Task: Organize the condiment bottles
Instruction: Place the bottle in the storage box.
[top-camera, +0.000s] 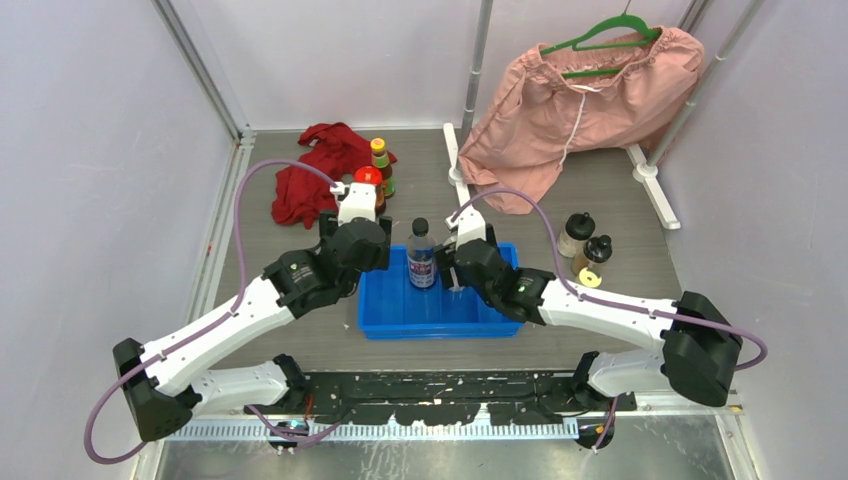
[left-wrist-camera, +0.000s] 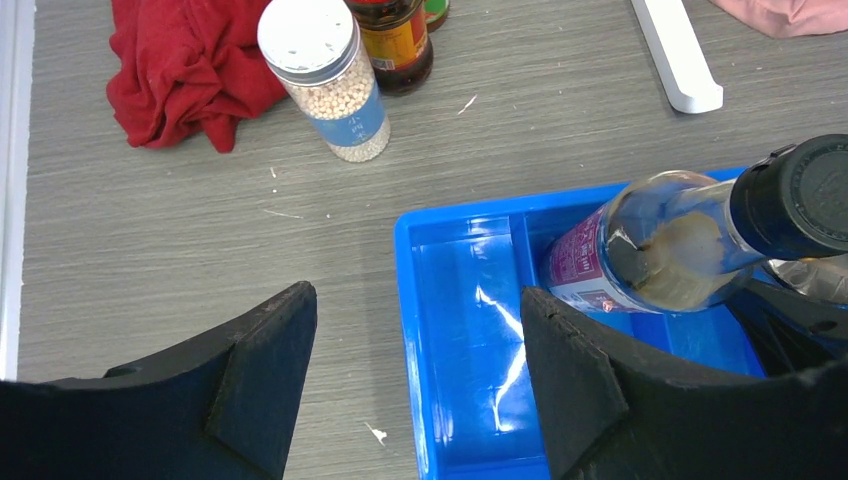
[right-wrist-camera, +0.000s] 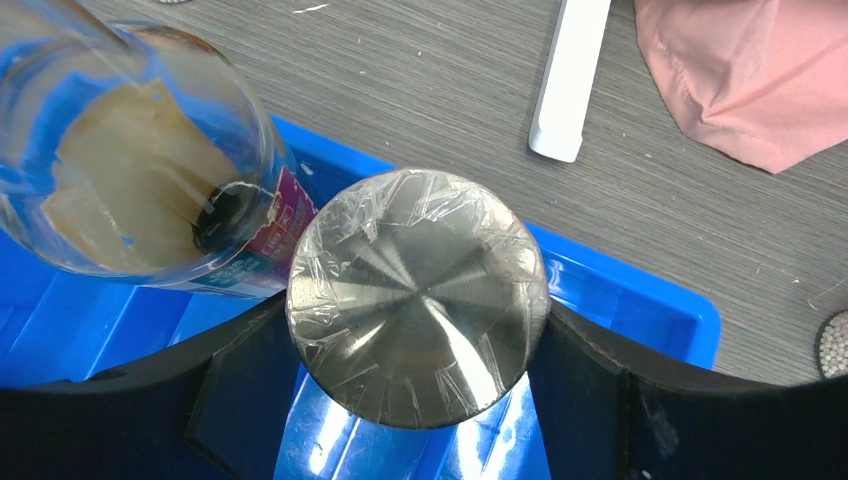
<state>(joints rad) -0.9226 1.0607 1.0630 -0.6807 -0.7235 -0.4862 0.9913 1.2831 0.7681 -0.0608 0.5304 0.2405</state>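
Two of the condiment bottles are at the blue tray (top-camera: 400, 325). A clear bottle with a black cap (top-camera: 421, 255) is stood inside it toward the far wall. A silver-capped jar (right-wrist-camera: 417, 295) is seen just beside that bottle within the right gripper (right-wrist-camera: 417, 385), whose fingers are open around the jar's sides under the film-wrapped cap. The left gripper (left-wrist-camera: 415, 330) is held with its fingers wide apart and nothing between them, straddling the tray's left rim.

The chief risk is judged to be the tall clear bottle being toppled. One finger of the right gripper lies in the narrow gap between jar and bottle, so a spreading of the fingers or a sideways shift could push the bottle over. Whether the jar's base is seated on the tray floor cannot be told; if it were released while raised, it could drop and tip. The tray's rim could be caught by the left gripper if it were lowered where it hangs.

Open room is seen in the tray's left and near parts, and on the bare table between the tray and the peppercorn jar (left-wrist-camera: 330, 80). Other bottles are found outside the tray: a red-capped jar (top-camera: 368, 182) and a yellow-capped bottle (top-camera: 380, 160) by the red cloth (top-camera: 310, 175), and two black-capped bottles (top-camera: 577, 232) close together to the right
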